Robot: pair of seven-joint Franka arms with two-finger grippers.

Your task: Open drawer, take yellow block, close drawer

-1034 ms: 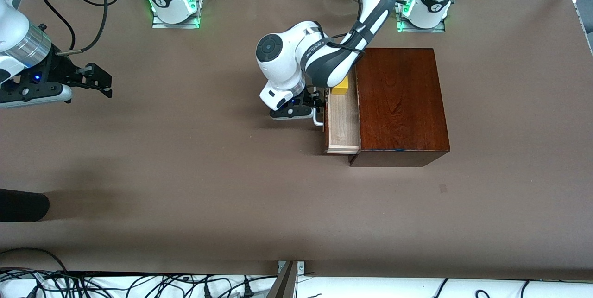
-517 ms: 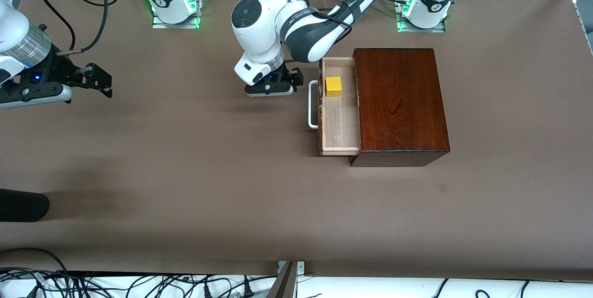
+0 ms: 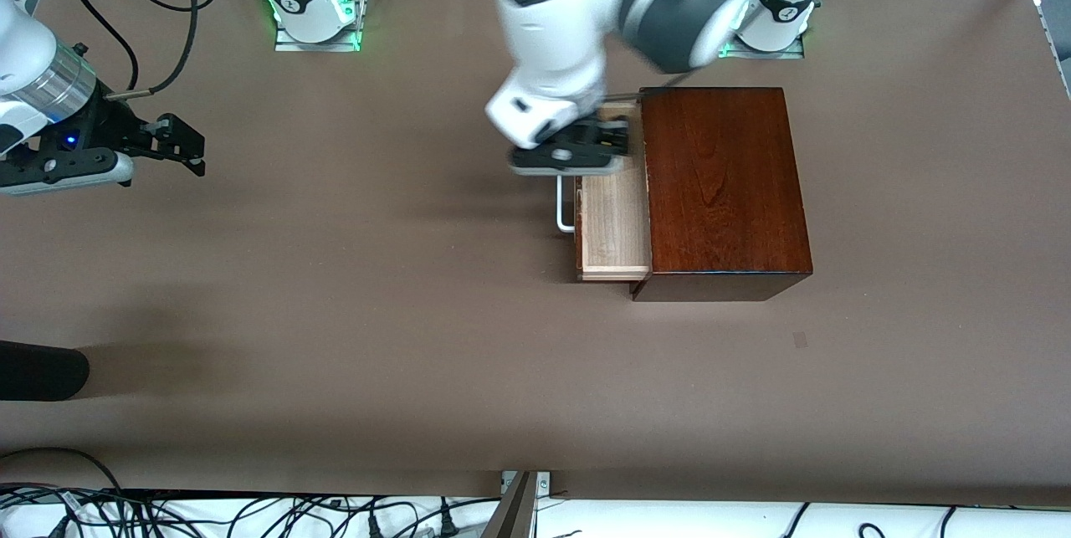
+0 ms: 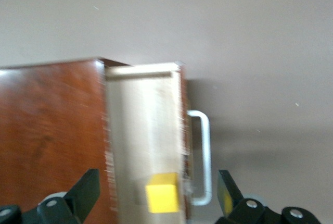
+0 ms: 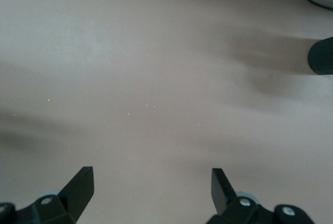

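I see the brown table [image 3: 335,312] spread wide, with the dark reddish-brown wooden box [image 3: 719,187] sitting toward the left arm's end; its drawer [image 3: 615,224] is pulled out, pale interior showing, the white loop handle [image 3: 564,212] on its front; in the left wrist view the yellow block [image 4: 162,199] lies inside the drawer [image 4: 145,140], close against the front wall just beside the handle [image 4: 203,156]; from the front camera the block is hidden under my left arm. My left gripper [image 3: 598,145] hangs over the drawer's end farther from the front camera, fingers [image 4: 86,190] spread wide, nothing between them. My right gripper [image 3: 180,145] waits over bare table at the right arm's end, jaws wide apart and empty; its wrist view shows only tabletop between the fingers [image 5: 80,185].
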